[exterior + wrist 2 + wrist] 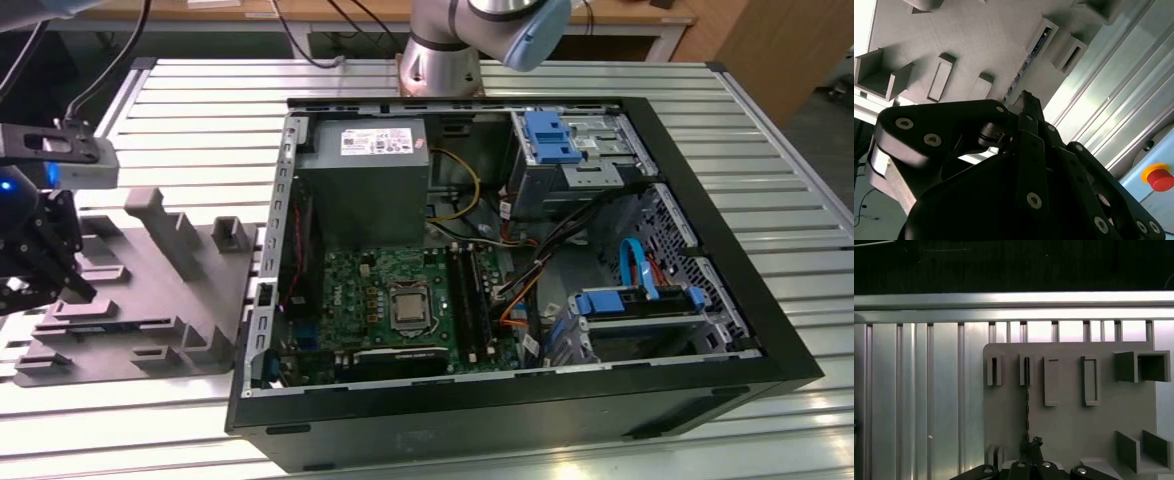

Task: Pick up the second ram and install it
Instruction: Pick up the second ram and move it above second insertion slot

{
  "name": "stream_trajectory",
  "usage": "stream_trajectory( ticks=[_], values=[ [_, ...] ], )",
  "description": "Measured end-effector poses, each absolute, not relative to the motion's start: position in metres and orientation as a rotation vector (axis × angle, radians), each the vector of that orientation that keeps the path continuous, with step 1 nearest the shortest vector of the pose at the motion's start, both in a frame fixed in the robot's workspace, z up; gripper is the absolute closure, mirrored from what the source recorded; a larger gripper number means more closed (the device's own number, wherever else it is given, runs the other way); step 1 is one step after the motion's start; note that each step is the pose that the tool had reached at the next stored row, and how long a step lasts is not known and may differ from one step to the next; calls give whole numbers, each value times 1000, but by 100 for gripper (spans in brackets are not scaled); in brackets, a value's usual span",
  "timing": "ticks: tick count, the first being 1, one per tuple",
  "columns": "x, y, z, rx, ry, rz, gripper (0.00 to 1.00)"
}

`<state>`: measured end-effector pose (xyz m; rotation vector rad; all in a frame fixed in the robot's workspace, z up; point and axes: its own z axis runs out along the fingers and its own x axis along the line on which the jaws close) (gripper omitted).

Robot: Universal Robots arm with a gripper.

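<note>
The second ram (1027, 400) stands on edge in a slot of the grey moulded tray (1069, 425), showing as a thin dark strip. In the second wrist view the ram (1040, 40) has a bluish edge. In the exterior view the ram (114, 326) lies low in the tray (160, 300), at that view's left. My gripper (1034, 441) hangs over one end of the ram with its fingers drawn together. Its black linkage is close in the second wrist view, the gripper (1026, 97) pointing at the tray (979, 35). Whether it touches the ram I cannot tell. In the exterior view the gripper (70, 288) sits above the tray's left part.
The open computer case (534, 420) lies right of the tray, with long black memory slots (470, 300) on the green board and a grey power supply (363, 180). The tray has tall uprights (150, 225). The ribbed metal table (929, 390) ends just beyond the tray. A red button (1159, 177) stands nearby.
</note>
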<state>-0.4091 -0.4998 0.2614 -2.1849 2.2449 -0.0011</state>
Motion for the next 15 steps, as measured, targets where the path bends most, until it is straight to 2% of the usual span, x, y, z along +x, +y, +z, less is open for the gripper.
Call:
stream_trajectory(
  ticks=[15],
  values=[
    [-416,-500,241,-2181,2235,-15,89]
  ],
)
